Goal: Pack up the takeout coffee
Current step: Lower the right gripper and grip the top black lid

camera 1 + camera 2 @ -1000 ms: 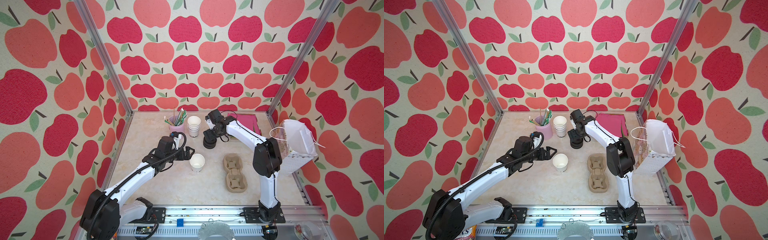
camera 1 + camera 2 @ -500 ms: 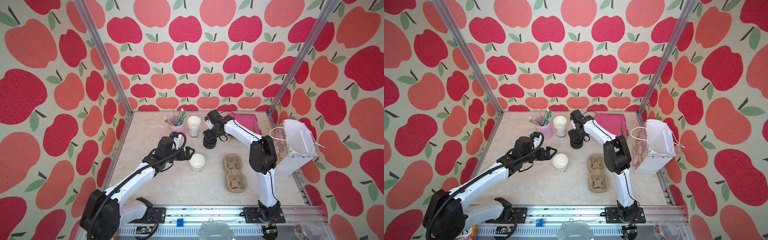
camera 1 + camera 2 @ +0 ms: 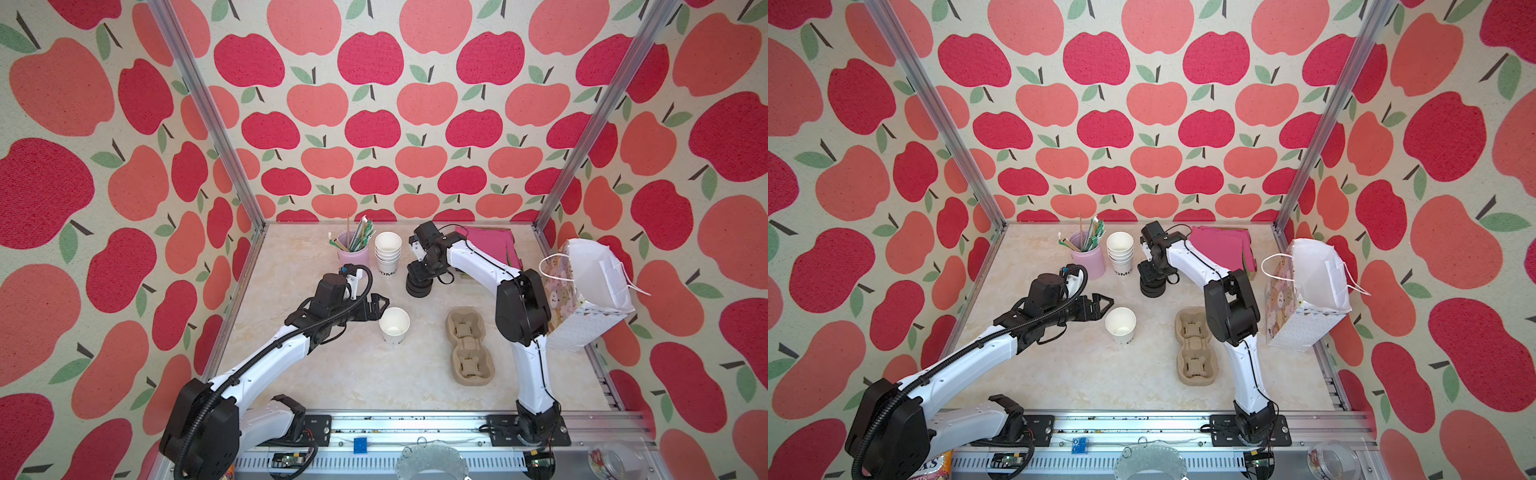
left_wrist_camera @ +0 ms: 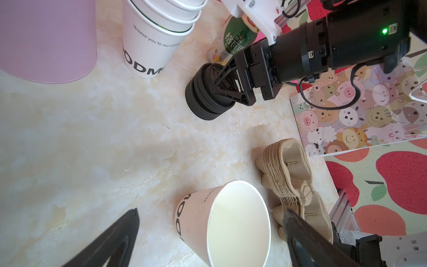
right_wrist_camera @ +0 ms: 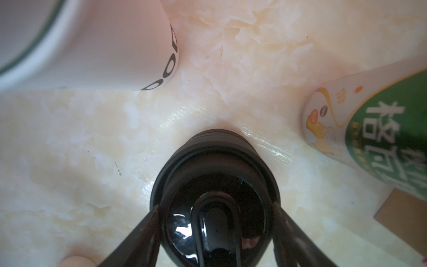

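Left gripper (image 3: 383,309): jaws spread wide, nothing between the pads. It hangs low over the marble table (image 3: 316,374).

Coffee cup (image 3: 394,325): white paper, black lettering, upright with its mouth open. It stands just ahead of the left gripper's fingertips. In the left wrist view the cup (image 4: 221,226) sits in the gap between the two fingers, nearer one finger (image 4: 300,233) than the other. No contact is visible in either top view.

Right gripper (image 3: 419,272): pointed down onto the lid stack (image 3: 417,289), a short pile of round black sip lids. In the right wrist view one finger (image 5: 138,233) lies along each side of the top lid (image 5: 215,148), with the tips at its rim. Cannot tell whether the pads are pressing or merely flanking, so the grip is undecided.

Around the right gripper:
- The stack of white cups (image 5: 92,46) is close on one side.
- The green-and-gold drink can (image 5: 369,120) is close on the opposite side.
- Neither touches the lids.

The pink holder (image 3: 353,249), full of straws and stirrers, stands past the cup stack, away from the right gripper.

The pulp carrier (image 3: 468,345), two wells, lies flat beyond the coffee cup from the left gripper, apart from the cup.

The gift bag (image 3: 582,299), animal print with its mouth open, stands behind the right arm's elbow, well apart from both grippers.
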`<action>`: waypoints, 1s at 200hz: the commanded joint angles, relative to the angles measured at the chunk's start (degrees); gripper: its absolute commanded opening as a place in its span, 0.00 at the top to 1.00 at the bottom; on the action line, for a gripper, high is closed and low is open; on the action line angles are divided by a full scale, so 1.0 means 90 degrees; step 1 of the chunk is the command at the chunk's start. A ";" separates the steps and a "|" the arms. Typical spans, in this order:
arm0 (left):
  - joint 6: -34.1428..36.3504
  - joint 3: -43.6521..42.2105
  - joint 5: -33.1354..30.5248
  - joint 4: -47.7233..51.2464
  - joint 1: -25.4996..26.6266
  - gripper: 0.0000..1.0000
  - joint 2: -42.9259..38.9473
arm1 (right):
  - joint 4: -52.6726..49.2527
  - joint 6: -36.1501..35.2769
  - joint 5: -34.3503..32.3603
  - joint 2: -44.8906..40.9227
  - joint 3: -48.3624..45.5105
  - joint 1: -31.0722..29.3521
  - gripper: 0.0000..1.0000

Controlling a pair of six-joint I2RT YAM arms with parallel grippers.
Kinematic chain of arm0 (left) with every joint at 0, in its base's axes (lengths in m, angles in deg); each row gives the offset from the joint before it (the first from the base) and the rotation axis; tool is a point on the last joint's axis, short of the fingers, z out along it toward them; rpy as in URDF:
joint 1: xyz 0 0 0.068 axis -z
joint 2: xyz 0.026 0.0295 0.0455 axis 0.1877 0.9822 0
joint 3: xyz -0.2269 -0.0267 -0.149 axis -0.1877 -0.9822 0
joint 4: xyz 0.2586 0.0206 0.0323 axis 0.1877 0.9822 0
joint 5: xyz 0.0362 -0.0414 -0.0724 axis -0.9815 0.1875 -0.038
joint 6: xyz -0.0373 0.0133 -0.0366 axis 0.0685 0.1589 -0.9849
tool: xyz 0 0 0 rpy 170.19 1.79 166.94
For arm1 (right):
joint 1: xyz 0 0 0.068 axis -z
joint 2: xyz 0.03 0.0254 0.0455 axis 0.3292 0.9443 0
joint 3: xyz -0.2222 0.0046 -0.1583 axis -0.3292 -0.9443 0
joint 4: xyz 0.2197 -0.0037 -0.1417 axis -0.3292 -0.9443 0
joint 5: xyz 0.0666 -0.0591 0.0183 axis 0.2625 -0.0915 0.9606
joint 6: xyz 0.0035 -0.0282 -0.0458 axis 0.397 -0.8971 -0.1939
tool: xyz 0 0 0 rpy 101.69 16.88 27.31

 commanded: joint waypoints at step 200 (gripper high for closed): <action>-0.0003 -0.0170 -0.0309 -0.0162 0.0023 0.01 -0.0224 | 0.0132 0.0031 0.0017 -0.0653 -0.0315 0.0044 0.39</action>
